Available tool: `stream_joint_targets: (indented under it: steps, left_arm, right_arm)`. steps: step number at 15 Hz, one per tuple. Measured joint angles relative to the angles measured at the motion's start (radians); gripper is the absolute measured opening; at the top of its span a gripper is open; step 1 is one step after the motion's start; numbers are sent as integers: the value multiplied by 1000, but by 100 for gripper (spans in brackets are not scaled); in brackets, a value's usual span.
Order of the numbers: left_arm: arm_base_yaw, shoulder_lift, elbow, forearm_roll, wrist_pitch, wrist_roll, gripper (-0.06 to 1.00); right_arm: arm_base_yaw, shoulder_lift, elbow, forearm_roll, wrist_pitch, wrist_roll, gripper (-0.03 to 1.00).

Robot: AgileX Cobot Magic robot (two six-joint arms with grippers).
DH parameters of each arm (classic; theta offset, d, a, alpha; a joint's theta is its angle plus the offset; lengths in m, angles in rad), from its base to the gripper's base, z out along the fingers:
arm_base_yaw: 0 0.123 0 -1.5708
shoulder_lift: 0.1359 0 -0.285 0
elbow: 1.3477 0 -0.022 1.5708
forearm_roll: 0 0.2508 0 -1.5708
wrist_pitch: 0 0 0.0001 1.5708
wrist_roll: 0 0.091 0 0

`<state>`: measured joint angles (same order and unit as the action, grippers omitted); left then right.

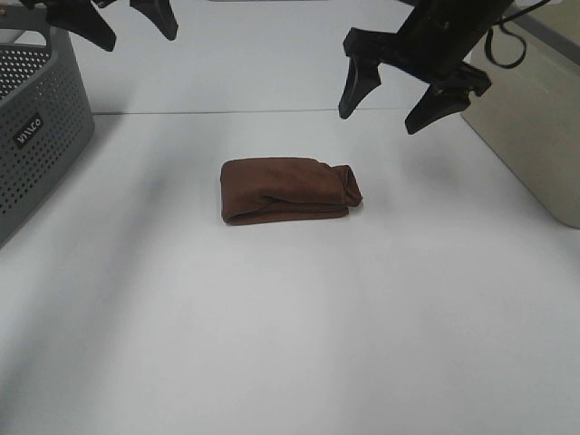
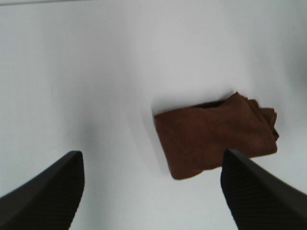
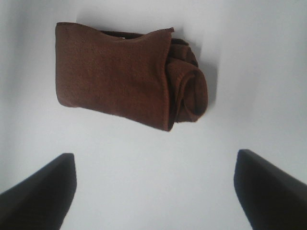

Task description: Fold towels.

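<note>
We see a white table (image 1: 290,344) filling nearly the whole high view, its surface smooth and matte. A thin dark seam runs across it toward the far side, and beyond that line the surface looks slightly greyer. At the left edge stands a grey perforated plastic basket (image 1: 41,127) bearing a small black label. At the right edge sits a beige bin (image 1: 535,127) with a dark rim. Light is even and soft, casting faint blurred shadows.
</note>
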<state>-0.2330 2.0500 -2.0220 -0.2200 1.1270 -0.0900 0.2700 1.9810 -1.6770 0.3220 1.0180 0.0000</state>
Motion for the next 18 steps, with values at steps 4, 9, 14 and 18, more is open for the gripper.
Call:
stream_joint_targets:
  steps: [4, 9, 14, 18]
  left_arm:
    - [-77, -113, 1, 220, 86, -1, 74]
    - [-145, -376, 270, 284, 85, -23, 74]
    - [-153, -737, 681, 284, 88, -42, 74]
    - [-153, -1125, 1019, 284, 85, -44, 74]
  right_arm:
    - [0, -145, 3, -127, 182, 41, 84]
    - [0, -411, 246, -180, 189, 44, 84]
    - [0, -766, 571, -216, 197, 44, 84]
    - [0, -1123, 814, -218, 197, 23, 84]
